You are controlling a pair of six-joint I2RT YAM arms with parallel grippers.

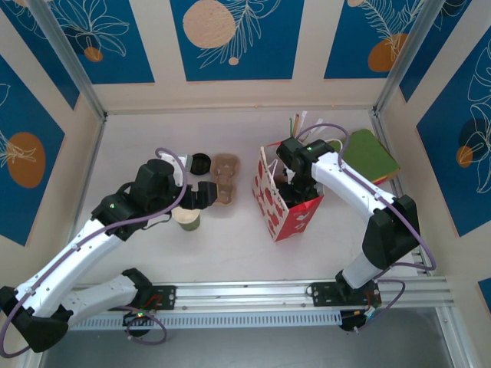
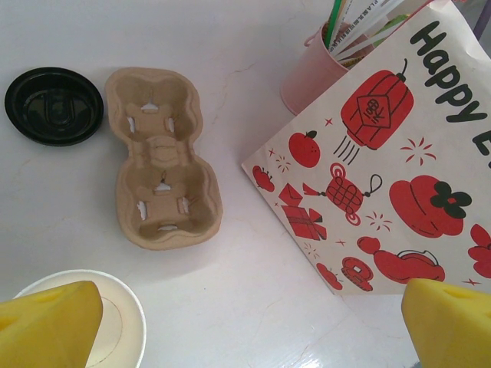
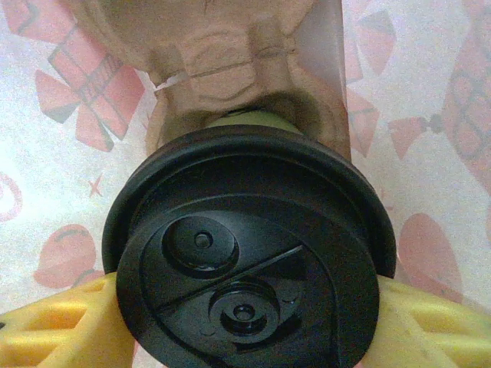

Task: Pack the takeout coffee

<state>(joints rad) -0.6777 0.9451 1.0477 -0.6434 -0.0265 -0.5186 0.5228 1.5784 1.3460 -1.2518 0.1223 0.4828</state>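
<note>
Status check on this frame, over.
Left gripper open near lidless cup. Right gripper shut on takeout coffee inside bag, by pulp carrier. No obstruction seen.

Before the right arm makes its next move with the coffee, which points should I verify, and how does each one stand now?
1. Right gripper closed on the takeout coffee: ok.
2. Coffee lidded: ok.
3. Coffee inside the bag, printed walls on both sides: ok.
4. Coffee seated in the carrier inside the bag: cannot tell.
5. Bag upright: ok.
6. Left gripper open, apart from the bag: ok.
</note>
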